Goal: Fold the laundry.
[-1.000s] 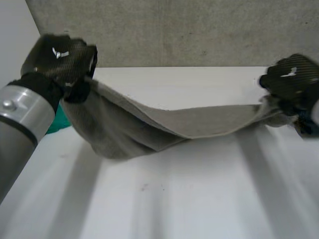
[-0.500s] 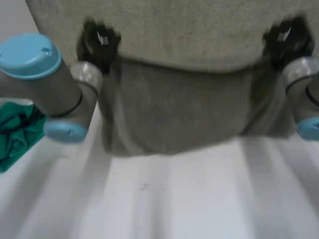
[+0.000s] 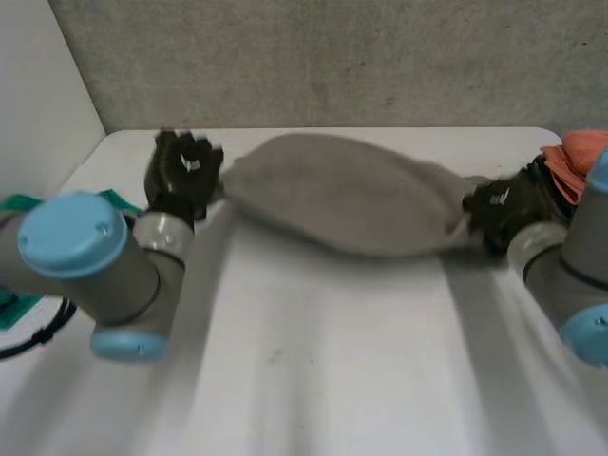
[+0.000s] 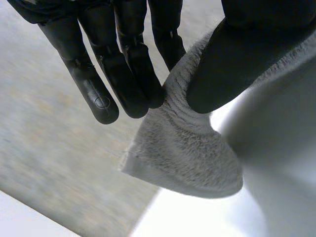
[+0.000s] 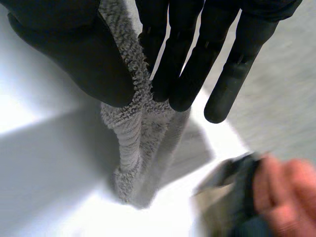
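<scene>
The grey towel (image 3: 347, 204) is stretched between the two hands over the far half of the white table (image 3: 332, 370), bulging in the middle and narrowing to a bunch at each end; it seems to hang just above the table, though I cannot tell whether its underside touches. The left hand (image 3: 185, 176) grips the towel's left end; in the left wrist view a corner of the pile is pinched between the thumb and the straight fingers (image 4: 123, 69), with a rounded flap sticking out past the fingertips. The right hand (image 3: 499, 207) grips the right end; in the right wrist view the thumb presses a gathered edge against the fingers (image 5: 187, 64), and the bunched cloth drops below them toward the table. A green cloth (image 3: 118, 198) lies on the table's left side, partly behind the left arm; an orange cloth (image 3: 581, 152) lies at the far right corner, near the right hand; a grey wall (image 3: 332, 57) stands behind the table.
</scene>
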Action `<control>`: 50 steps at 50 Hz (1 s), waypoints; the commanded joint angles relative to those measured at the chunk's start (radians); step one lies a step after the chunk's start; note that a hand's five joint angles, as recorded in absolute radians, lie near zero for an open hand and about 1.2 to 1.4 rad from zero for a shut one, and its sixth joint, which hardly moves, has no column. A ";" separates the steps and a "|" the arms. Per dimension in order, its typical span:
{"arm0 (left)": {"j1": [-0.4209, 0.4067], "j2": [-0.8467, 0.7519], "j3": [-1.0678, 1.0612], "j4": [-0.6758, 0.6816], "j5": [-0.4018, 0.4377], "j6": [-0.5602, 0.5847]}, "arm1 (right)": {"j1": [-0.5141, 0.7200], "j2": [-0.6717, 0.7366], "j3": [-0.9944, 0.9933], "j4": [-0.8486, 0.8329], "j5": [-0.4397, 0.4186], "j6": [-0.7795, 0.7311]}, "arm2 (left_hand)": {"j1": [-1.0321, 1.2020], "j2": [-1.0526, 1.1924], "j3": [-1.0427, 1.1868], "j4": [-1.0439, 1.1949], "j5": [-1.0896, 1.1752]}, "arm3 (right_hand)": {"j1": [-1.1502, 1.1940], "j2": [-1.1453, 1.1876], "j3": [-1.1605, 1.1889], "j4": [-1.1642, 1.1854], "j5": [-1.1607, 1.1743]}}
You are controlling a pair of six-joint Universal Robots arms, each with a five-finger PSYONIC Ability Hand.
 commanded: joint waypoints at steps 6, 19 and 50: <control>-0.024 0.063 -0.122 -0.001 0.000 -0.002 | -0.020 0.009 -0.011 0.226 -0.089 0.008 | 0.251 0.195 0.198 0.193 0.234 | -0.521 -0.600 -0.618 -0.623 -0.569; -0.027 0.126 -0.162 -0.021 0.003 -0.004 | -0.056 -0.020 -0.112 0.300 -0.282 -0.294 | 0.251 0.195 0.198 0.193 0.234 | -0.777 -0.856 -0.874 -0.879 -0.825; -0.011 0.168 -0.162 -0.103 -0.002 -0.006 | -0.078 0.185 -0.251 0.110 -0.156 -0.398 | 0.251 0.195 0.198 0.193 0.234 | 0.293 0.215 0.197 0.191 0.245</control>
